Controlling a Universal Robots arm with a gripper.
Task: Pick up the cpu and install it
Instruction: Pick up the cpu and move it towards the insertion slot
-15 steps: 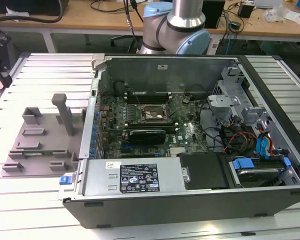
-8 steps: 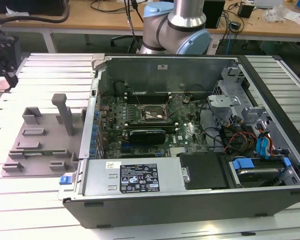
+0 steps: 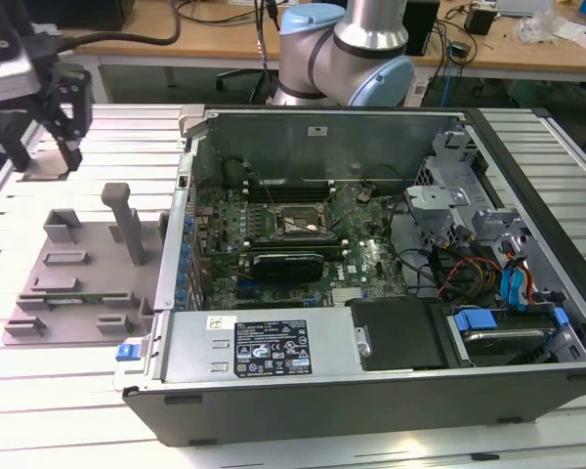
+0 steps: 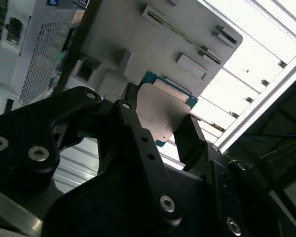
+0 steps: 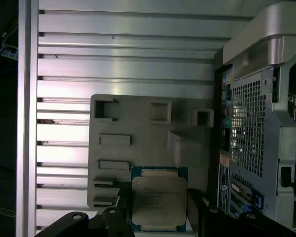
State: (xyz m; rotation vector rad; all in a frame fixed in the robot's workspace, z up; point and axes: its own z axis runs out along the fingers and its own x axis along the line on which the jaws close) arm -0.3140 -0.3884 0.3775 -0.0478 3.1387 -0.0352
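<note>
Field note for you: the tool [image 3: 47, 156] is hanging at the exterior view's far left, above the slatted metal surface [image 3: 49, 381], just past the far end of the grey fixture tray [image 3: 78, 264].

In the first wrist view, the cpu [image 5: 159, 196] is showing its silvery top plate, with a green edge running around it. It is lying across the tray's end and seems to be sitting nearer the camera than the tray.

In the second wrist view, the black fingers [image 4: 188, 140] are pressing on two opposite edges of the chip. You are seeing the tool pinching the cpu.

The open computer case [image 3: 371, 391] is lying at the exterior view's right of the tray. Its silvery socket frame [image 3: 291, 223] is sitting mid-board, well apart from the tool.
</note>
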